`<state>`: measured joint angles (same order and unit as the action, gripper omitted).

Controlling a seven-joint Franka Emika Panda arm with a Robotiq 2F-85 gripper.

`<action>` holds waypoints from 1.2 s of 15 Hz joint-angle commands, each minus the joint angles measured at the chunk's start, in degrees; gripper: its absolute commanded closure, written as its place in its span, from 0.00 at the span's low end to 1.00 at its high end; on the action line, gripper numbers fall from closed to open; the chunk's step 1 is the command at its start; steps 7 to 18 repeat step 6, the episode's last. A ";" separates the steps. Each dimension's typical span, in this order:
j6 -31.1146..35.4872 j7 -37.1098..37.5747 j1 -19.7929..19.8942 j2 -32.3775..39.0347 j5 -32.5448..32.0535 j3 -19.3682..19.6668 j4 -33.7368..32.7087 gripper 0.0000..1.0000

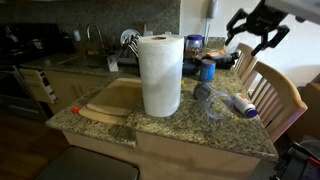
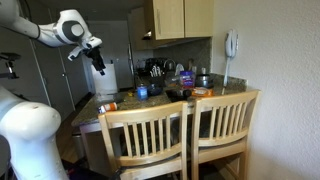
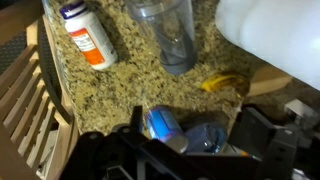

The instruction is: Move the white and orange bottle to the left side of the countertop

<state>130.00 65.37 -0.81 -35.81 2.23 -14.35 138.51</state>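
Observation:
The white and orange bottle (image 3: 85,35) lies on its side on the speckled granite countertop (image 3: 120,95), at the top left of the wrist view. In an exterior view it lies near the counter's right edge (image 1: 243,107), next to the clear glass jar (image 1: 212,100). My gripper (image 1: 255,38) is open and empty. It hangs high above the back right of the counter, well apart from the bottle. In the wrist view its dark fingers (image 3: 200,145) frame a blue container (image 3: 165,125) below them. In the second exterior view the gripper (image 2: 97,62) is up at the left.
A tall paper towel roll (image 1: 160,75) stands mid-counter beside a wooden cutting board (image 1: 115,98). The clear jar (image 3: 170,35) lies on its side, with a yellow object (image 3: 222,82) near it. Wooden chairs (image 2: 190,130) stand against the counter edge. A sink (image 1: 95,55) is behind.

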 commanded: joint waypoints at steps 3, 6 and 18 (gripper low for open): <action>-20.76 3.75 3.94 -4.31 -7.12 -2.18 -13.14 0.00; -19.49 3.66 2.43 -5.91 -6.22 -1.36 -12.11 0.00; -19.49 3.66 2.43 -5.91 -6.22 -1.36 -12.11 0.00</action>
